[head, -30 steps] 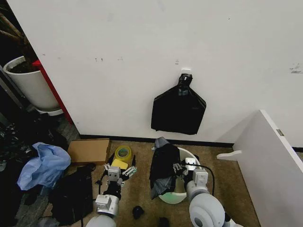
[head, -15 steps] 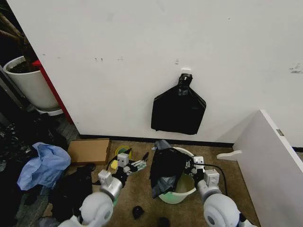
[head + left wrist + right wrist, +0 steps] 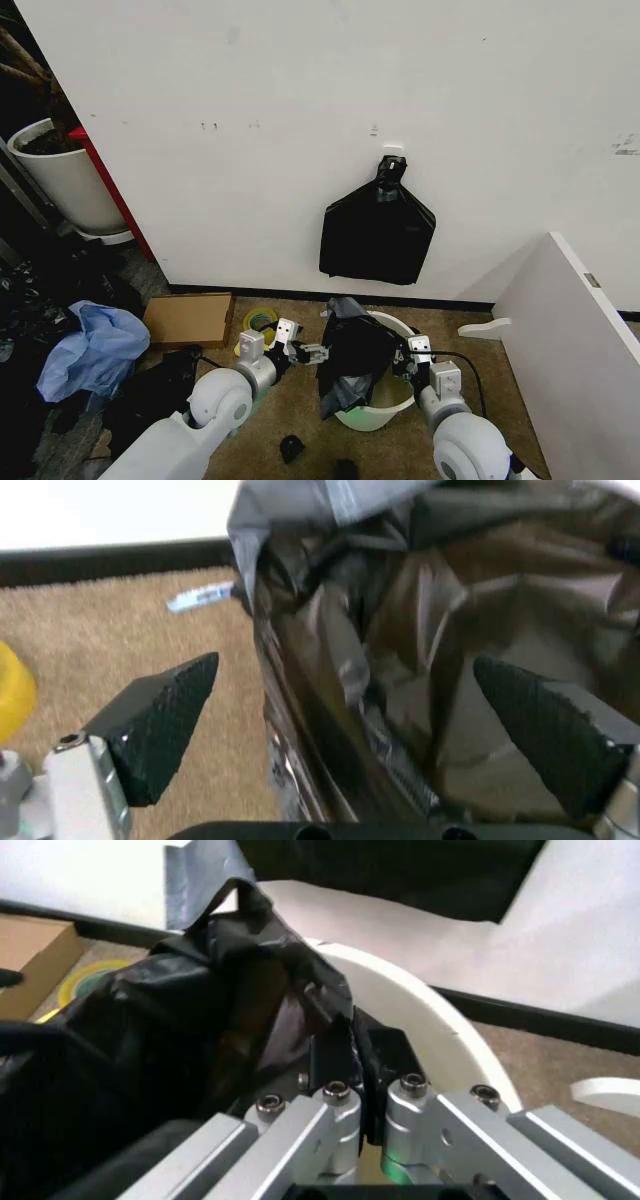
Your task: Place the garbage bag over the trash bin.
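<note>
Garbage bag [image 3: 352,358], crumpled, draped over the left rim of the trash bin [image 3: 385,405], hiding much of its interior. Right pincer [image 3: 345,1054] closed on a bag fold, apparently at the rim. Left pincer [image 3: 350,705] spread wide, straddling the bag's hanging edge without gripping.
</note>
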{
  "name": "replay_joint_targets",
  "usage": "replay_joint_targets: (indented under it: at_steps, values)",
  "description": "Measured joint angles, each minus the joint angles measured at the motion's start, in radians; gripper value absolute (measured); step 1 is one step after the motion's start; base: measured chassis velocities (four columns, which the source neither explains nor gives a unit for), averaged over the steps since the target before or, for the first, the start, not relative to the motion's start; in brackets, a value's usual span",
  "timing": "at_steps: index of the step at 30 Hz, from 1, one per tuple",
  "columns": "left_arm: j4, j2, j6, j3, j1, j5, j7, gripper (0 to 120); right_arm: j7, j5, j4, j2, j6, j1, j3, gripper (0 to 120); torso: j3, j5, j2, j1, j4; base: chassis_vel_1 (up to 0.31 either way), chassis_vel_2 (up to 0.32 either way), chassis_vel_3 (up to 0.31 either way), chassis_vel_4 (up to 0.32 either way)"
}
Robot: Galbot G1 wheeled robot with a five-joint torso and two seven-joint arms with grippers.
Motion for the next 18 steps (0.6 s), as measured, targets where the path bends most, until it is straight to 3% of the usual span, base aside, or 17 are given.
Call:
replay_joint_targets:
  at_steps: [15,18]
  values:
    - [0.110,-0.089,0.164,0.078,-0.114,0.062,-0.022,100,-0.001,-0.029,-0.011,0.019,0.022,0.004,-0.024,0,0.000,0.0000,0.000,0.000,-0.0001,0.000,0.000,0.000,0.000]
    - [0.136,-0.110,0.217,0.085,-0.136,0.040,-0.024,94,0.000,-0.038,-0.014,0.025,0.027,0.003,-0.026,0,0.000,0.0001,0.000,0.000,0.0000,0.000,0.000,0.000,0.000]
